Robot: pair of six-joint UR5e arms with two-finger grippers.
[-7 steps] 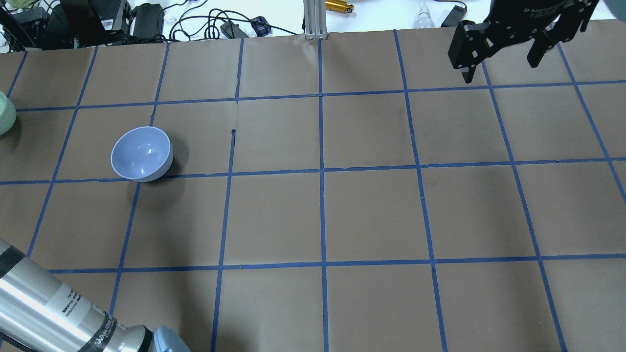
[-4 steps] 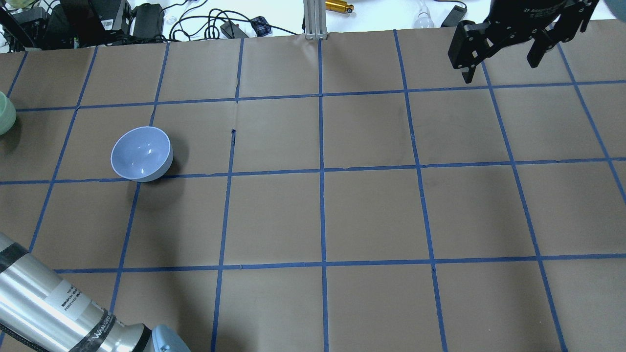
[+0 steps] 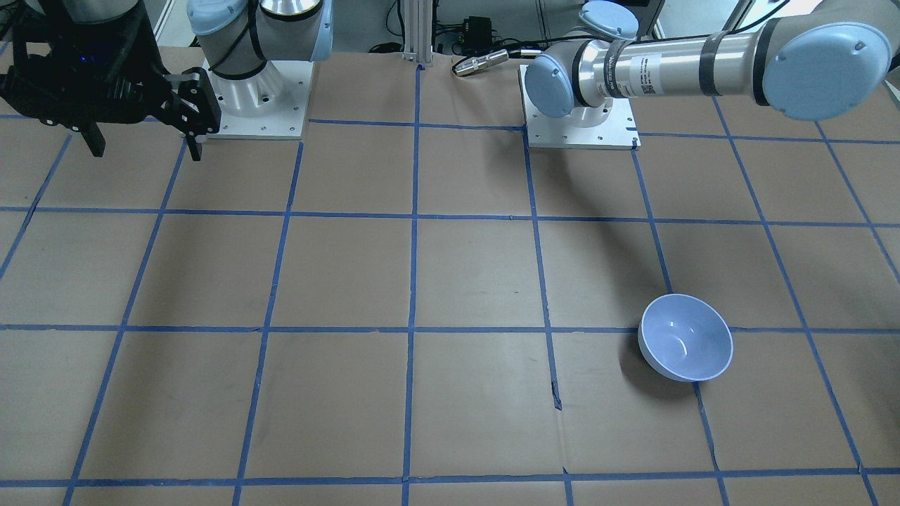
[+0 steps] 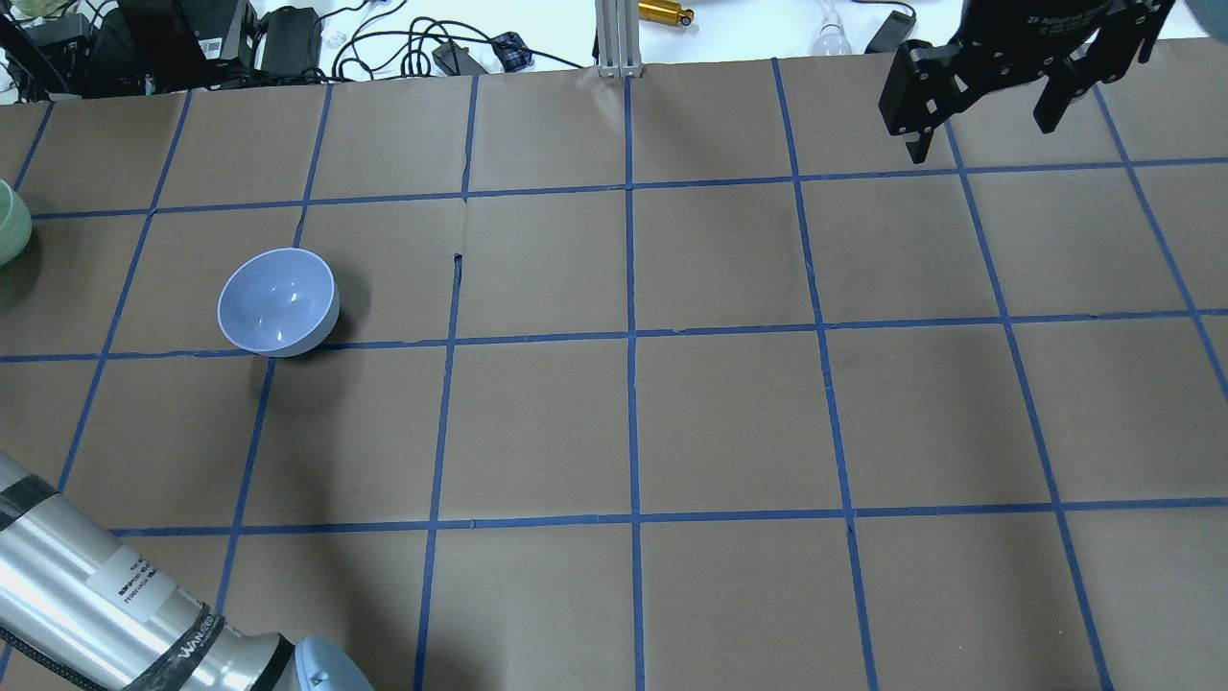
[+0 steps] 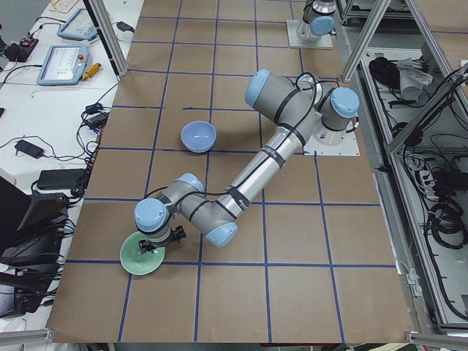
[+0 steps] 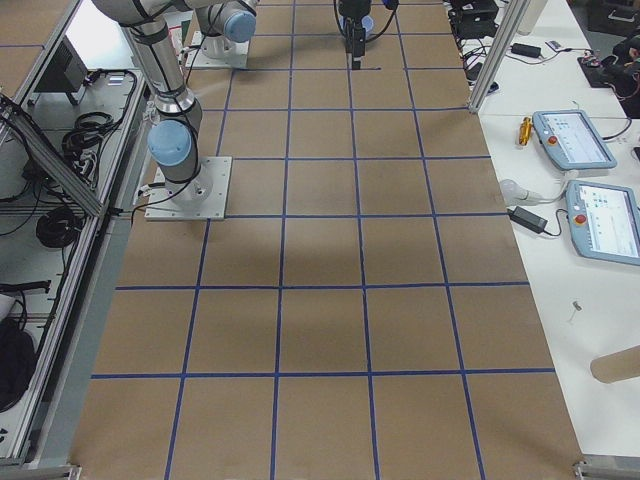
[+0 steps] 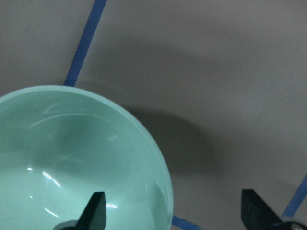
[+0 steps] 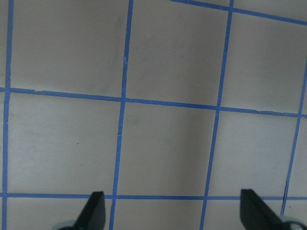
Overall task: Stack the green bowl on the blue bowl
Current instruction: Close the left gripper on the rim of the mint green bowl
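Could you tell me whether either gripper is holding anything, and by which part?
Nothing is held. The left gripper is open, straddling the rim of the green bowl without gripping it; the right gripper is open and empty.

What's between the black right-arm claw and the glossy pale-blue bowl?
Only bare brown paper with blue tape lines between right gripper and blue bowl, per the overhead view.

Glossy pale mint-green round bowl (image 7: pixel 72 153): plain, no pattern. Glossy periwinkle-blue round bowl (image 4: pixel 277 299): plain, lighter outside. Brown paper table top (image 4: pixel 729 422): blue tape grid of squares. Left gripper (image 7: pixel 173 213) and right gripper (image 4: pixel 980 134): black. Left arm (image 4: pixel 96 595): silver tube, black bands, pale-blue joint caps.
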